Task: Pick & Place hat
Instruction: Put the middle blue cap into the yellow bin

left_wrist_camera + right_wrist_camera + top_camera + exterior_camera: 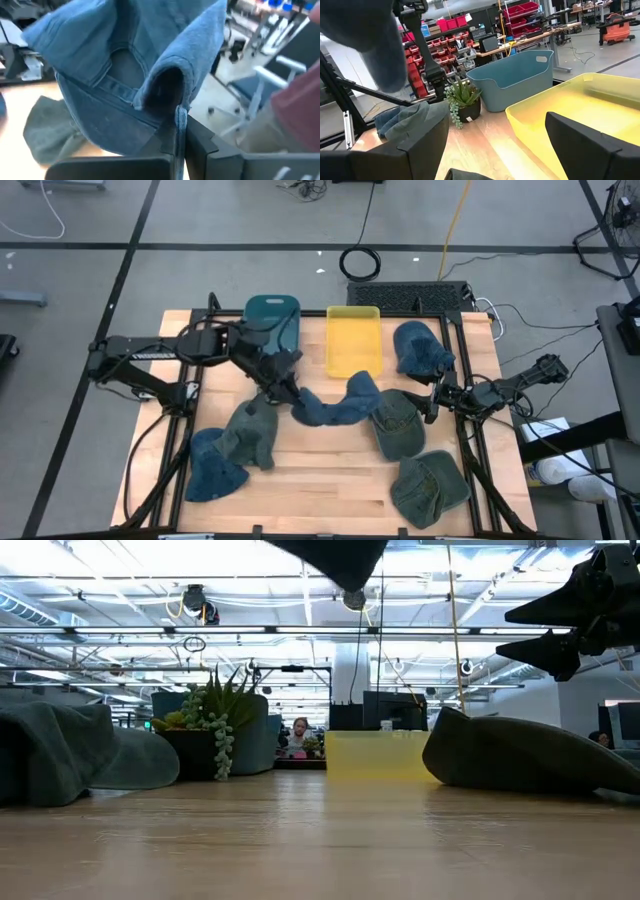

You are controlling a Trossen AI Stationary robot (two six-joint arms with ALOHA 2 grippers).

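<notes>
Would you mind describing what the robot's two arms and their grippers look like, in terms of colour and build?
Both arms are black, built of slim jointed segments with bulkier joint housings. The left gripper and right gripper each end in two dark, flat, angular fingers, matte and blocky in the wrist views. Black cables run along the table's sides near the arm bases. White lettering shows on the left arm.

The tabletop (pixel 330 470) is pale wood with smooth, slightly shiny planks. The blue hat (pixel 125 75) is soft, matt cloth like washed denim, with stitched seams. The green hats (pixel 430 485) are the same soft, dull cloth. The yellow bin (pixel 580 110) and the teal bin (pixel 512 77) are smooth plastic with a light shine. The fingers (pixel 585 145) look like dark, matt plastic.
</notes>
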